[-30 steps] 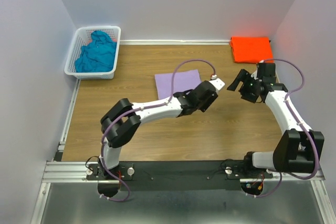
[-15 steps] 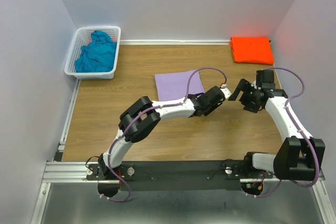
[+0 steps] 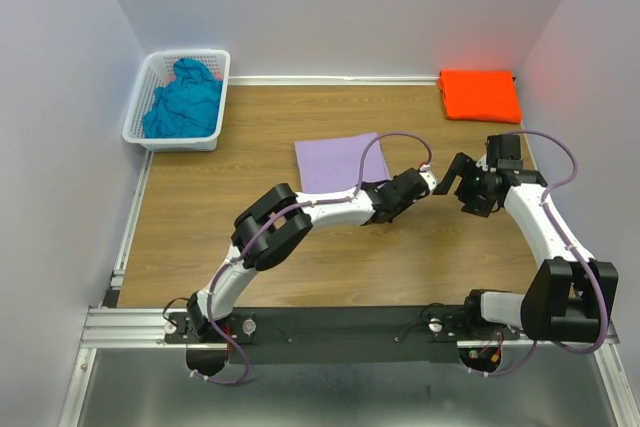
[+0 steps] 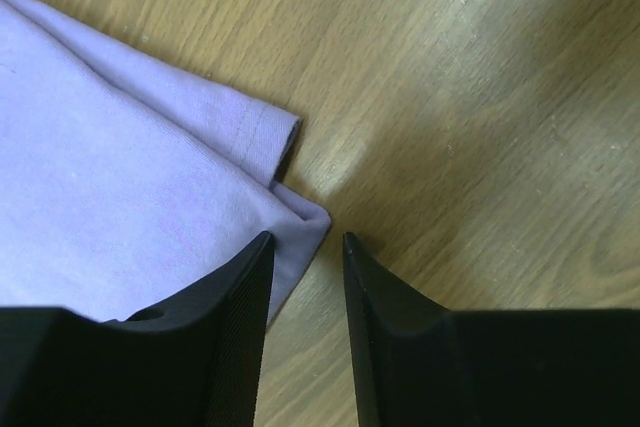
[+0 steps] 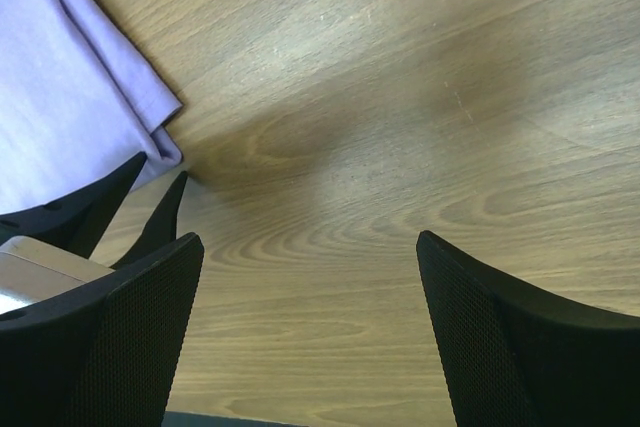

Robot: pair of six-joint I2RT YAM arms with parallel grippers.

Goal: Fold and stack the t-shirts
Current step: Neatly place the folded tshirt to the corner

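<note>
Wood-grain worktop (image 3: 190,232) lies bare along the near side, where both arms are mounted. The left arm reaches across to the near right corner of the lavender t-shirt (image 3: 335,159), which lies folded flat in the middle of the worktop. The left end effector (image 4: 305,239) has its fingers drawn in to a narrow gap that straddles that corner. One finger lies over the cloth, wood shows between the tips, and nothing is clamped. Just to its right, the right end effector (image 5: 310,242) hangs spread wide over bare wood, holding nothing. Farther back, the orange t-shirt (image 3: 480,94) lies folded in the far right corner. In the far left corner the teal t-shirt (image 3: 183,102) is crumpled inside a white lattice basket (image 3: 170,142).
</note>
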